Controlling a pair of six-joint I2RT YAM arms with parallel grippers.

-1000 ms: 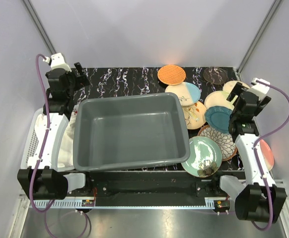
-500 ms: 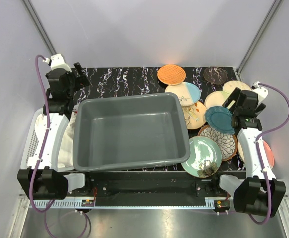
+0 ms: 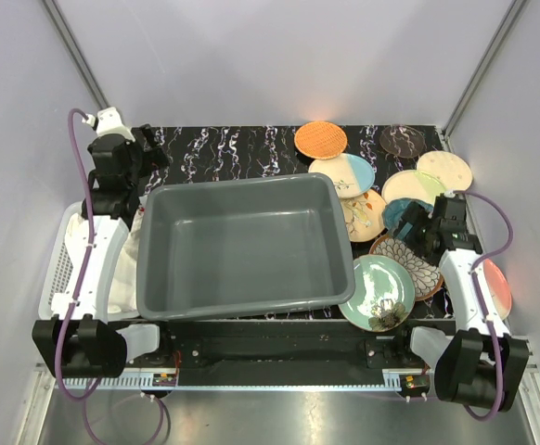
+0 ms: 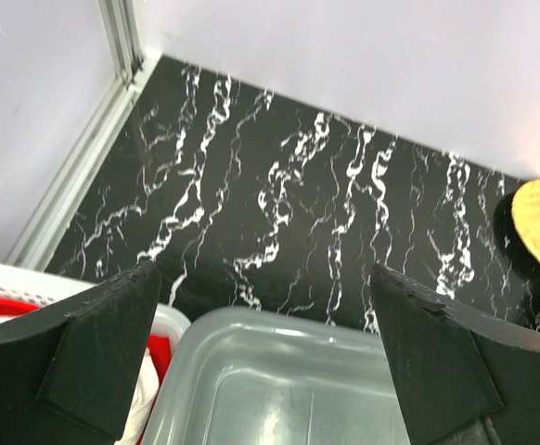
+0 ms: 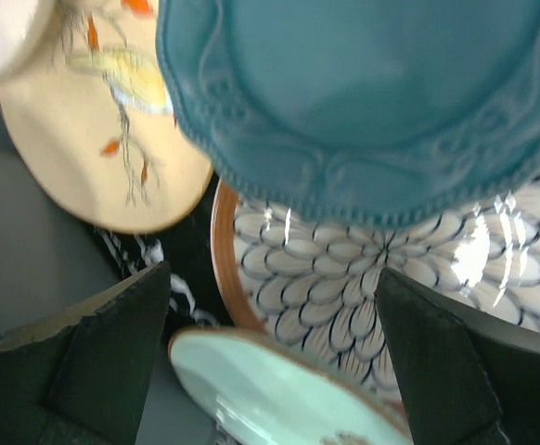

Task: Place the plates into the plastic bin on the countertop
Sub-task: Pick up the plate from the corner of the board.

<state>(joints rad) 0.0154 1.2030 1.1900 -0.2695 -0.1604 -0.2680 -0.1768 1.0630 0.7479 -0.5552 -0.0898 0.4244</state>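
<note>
The grey plastic bin (image 3: 242, 185) stands empty on the black veined countertop (image 3: 224, 153). The plates lie to its right: orange woven (image 3: 321, 139), dark patterned (image 3: 402, 141), cream-and-blue (image 3: 344, 173), peach with sprigs (image 3: 363, 215), teal (image 3: 395, 213), petal-patterned (image 3: 409, 267), green floral (image 3: 377, 292), cream-and-pink (image 3: 498, 287). My right gripper (image 3: 417, 225) is open and empty, low over the near edge of the teal plate (image 5: 363, 102), above the petal plate (image 5: 344, 278) and the green plate (image 5: 279, 389). My left gripper (image 3: 145, 148) is open and empty above the bin's far left corner (image 4: 289, 389).
A white mesh basket (image 3: 70, 250) with white and red cloth stands left of the bin. Two more cream plates (image 3: 444, 170) lie at the back right. Metal frame posts and grey walls close in the back and both sides.
My right arm has come down and forward, from above the back plates to low over the teal plate. The left arm has hardly moved.
</note>
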